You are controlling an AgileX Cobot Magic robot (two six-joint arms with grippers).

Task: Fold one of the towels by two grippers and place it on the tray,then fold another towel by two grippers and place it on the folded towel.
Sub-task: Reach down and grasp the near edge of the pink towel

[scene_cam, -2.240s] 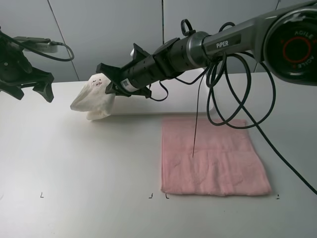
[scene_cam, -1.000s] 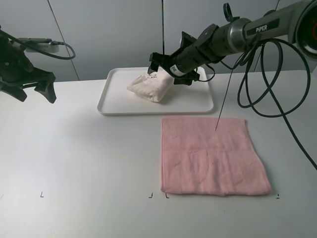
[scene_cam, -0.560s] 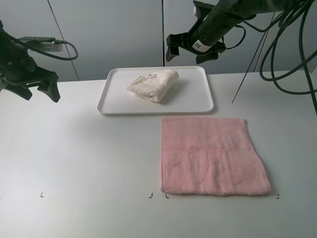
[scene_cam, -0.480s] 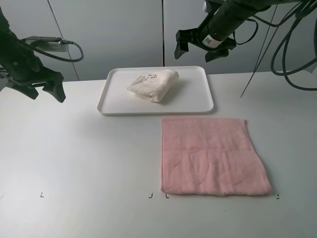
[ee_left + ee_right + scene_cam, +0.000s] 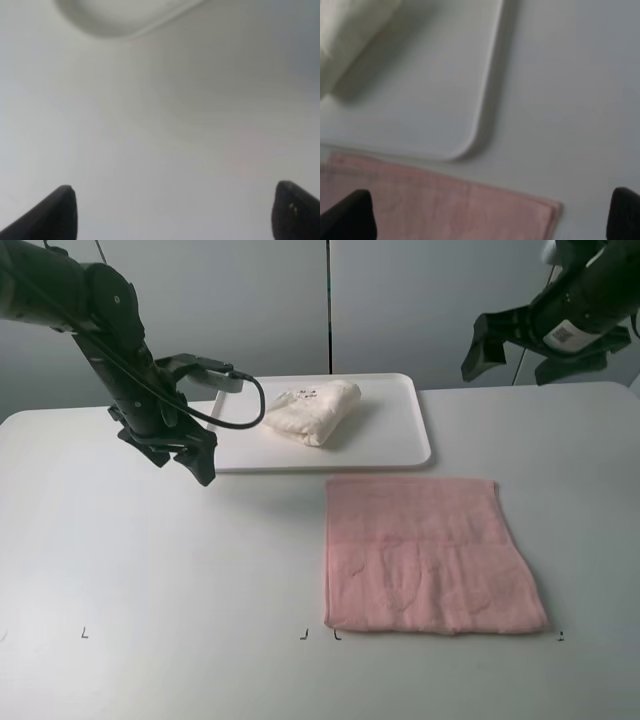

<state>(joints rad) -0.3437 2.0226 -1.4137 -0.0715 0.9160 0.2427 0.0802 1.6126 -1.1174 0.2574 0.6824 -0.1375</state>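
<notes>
pink towel (image 5: 430, 552) is lying flat and unfolded on the table (image 5: 150, 560), just in front of the tray (image 5: 395, 445); we are not making out whether it is touching the rim. cream towel (image 5: 308, 410) is sitting loosely folded on the tray, so we are judging the first half done. we are reading the pink one as light, soft, floppy terry, not slippery, not fragile, and likely sagging if lifted by one point. we are suggesting pinching two corners along one edge, one per claw. left claw (image 5: 185, 458) is hanging spread wide and empty by the tray's left end. right claw (image 5: 520, 365) is hovering spread and empty, high and well apart from the towel.
</notes>
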